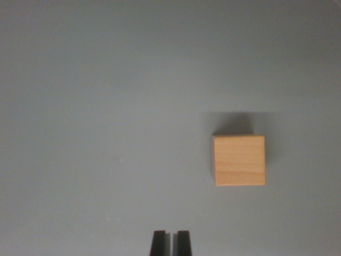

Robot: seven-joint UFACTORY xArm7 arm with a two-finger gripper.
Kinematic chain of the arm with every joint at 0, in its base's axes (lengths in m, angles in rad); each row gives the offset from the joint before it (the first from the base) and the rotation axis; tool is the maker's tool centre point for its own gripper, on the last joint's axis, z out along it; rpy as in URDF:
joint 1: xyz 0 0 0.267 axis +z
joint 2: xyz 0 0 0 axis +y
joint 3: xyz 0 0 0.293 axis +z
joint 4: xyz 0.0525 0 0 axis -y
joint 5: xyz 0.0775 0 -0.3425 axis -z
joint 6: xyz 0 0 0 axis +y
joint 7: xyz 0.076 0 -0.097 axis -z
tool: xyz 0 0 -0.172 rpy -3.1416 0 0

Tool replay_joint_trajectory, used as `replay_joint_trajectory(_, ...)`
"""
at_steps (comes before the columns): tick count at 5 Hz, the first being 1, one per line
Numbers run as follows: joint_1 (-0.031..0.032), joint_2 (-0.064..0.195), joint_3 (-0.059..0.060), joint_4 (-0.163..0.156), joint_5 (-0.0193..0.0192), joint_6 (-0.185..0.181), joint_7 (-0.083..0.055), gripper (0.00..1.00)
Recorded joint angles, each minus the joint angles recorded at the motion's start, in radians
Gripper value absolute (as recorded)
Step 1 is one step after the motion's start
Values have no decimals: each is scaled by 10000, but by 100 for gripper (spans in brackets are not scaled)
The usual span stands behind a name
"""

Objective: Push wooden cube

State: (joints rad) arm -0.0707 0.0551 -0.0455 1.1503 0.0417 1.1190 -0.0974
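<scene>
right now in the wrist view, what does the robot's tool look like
Only the tips of the tool show, at the bottom edge of the wrist view: two black, flat-ended, rectangular fingers side by side, with a narrow lighter strip between them. No cables, markings or arm links are visible in the frame.

End effector (170, 243) at the bottom edge, 2 black flat-topped fingertips (158, 242), narrow paler slit between them

A light tan square wooden cube (240, 160) with faint horizontal grain lies on a plain grey matte tabletop (106, 106), beside black gripper fingertips (158, 243)
</scene>
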Motion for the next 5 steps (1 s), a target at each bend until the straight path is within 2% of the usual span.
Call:
replay_joint_trajectory(1, 0, 0, 0, 0, 0, 0, 0, 0)
replay_joint_trajectory(2, -51, 76, -53, -383, 8, -474, -98, 0)
replay_joint_trajectory(3, -51, 76, -53, -383, 8, -474, -98, 0)
replay_joint_trajectory(4, -102, 150, -105, -757, 17, -936, -193, 0)
replay_joint_trajectory(5, -102, 150, -105, -757, 17, -936, -193, 0)
